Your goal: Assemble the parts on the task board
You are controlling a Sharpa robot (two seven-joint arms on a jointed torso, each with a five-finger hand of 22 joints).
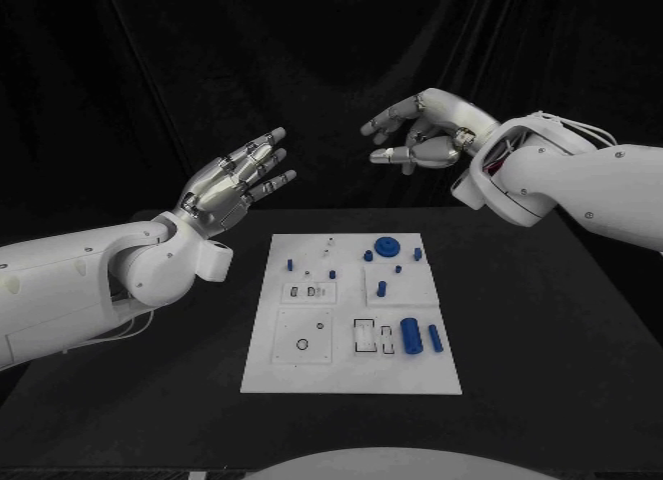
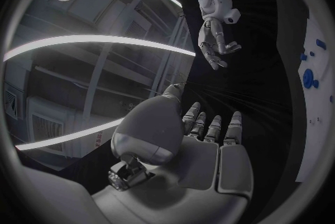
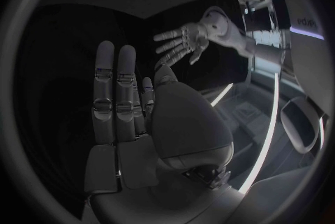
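The white board (image 1: 351, 375) lies flat in the middle of the black table (image 1: 562, 330), its long side running away from the robot. Small blue pieces sit on its right half. A round blue disc (image 1: 387, 244) is near the board's far edge, with a few small blue pegs (image 1: 399, 269) just beside and below it. A short blue peg (image 1: 383, 290) stands on a raised white square at the board's middle right. Toward the near right part of the board a thick blue cylinder (image 1: 411, 335) lies lengthwise, and a thinner blue rod (image 1: 435, 339) lies just beside it, closer to the board's right edge. One more small blue peg (image 1: 289, 264) stands alone at the board's left side. The left half of the board carries white square plates with small dark cut-outs and a ring mark.

Both hands are raised well above and beyond the board's far edge, touching nothing. The left hand (image 1: 242, 176) is off the board's far left corner, released, its fingers stretched out and slightly spread, with nothing in it. The right hand (image 1: 418, 130) is beyond the board's far right corner, empty too, its fingers loosely bent and apart. In the right wrist view two of its fingers (image 3: 117, 95) stand straight and side by side.
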